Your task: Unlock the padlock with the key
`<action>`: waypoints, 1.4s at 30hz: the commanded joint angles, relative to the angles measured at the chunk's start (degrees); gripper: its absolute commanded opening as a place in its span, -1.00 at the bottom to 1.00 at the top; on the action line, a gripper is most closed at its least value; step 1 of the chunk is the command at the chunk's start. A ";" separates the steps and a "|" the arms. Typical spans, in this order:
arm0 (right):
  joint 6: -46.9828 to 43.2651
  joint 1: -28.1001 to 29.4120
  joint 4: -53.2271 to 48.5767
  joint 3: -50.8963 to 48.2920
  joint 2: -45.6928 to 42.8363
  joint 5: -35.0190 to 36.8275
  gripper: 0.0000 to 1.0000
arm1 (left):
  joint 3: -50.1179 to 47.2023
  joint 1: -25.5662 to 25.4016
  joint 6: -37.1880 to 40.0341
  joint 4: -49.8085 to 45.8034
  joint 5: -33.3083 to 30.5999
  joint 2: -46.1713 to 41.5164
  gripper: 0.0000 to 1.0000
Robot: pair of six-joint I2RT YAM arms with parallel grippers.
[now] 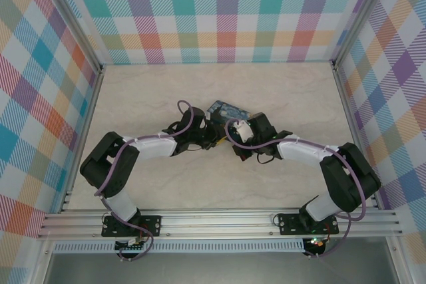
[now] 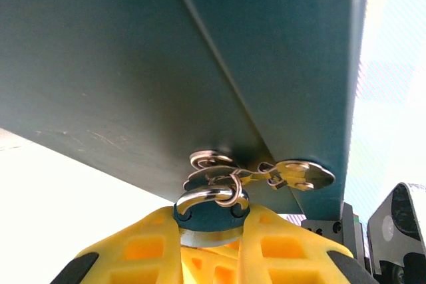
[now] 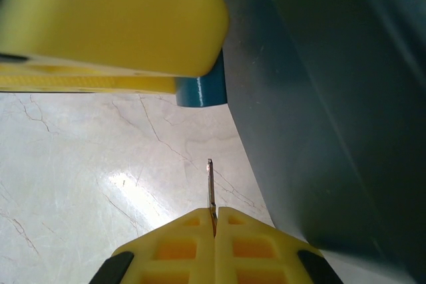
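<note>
- Marble-patterned table [image 1: 166, 91] is sitting inside plaid walls [image 1: 226, 18]; both arms are meeting at a dark-blue painted tin box [image 1: 225, 108] near the middle.
- Left claw [image 2: 210, 229] is clamping the blue-teal padlock [image 2: 208, 213] by its body, with yellow fingers [image 2: 160, 244] pressing in on either side.
- Padlock is sitting against the tin, its metal shackle [image 2: 200, 197] passing through the silver hasp rings [image 2: 219, 164].
- Right claw [image 3: 214, 216] is pinching the key [image 3: 211, 184], jaws fully together; the thin blade is sticking straight out over the table.
- Key tip is pointing toward the padlock, near the tin wall, not touching the lock.
</note>
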 commanded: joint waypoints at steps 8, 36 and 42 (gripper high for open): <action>0.97 0.10 1.91 0.76 -1.62 -2.40 -0.93 | 0.82 -0.78 -1.20 0.60 -0.27 -2.13 -0.81; 4.12 0.85 1.83 3.24 -1.94 1.20 -0.93 | -1.26 -0.87 -6.15 5.61 0.67 -1.08 -0.84; 3.75 0.96 0.69 4.29 -0.54 2.02 -0.93 | -1.41 -0.96 -6.39 5.86 0.84 -0.95 -0.84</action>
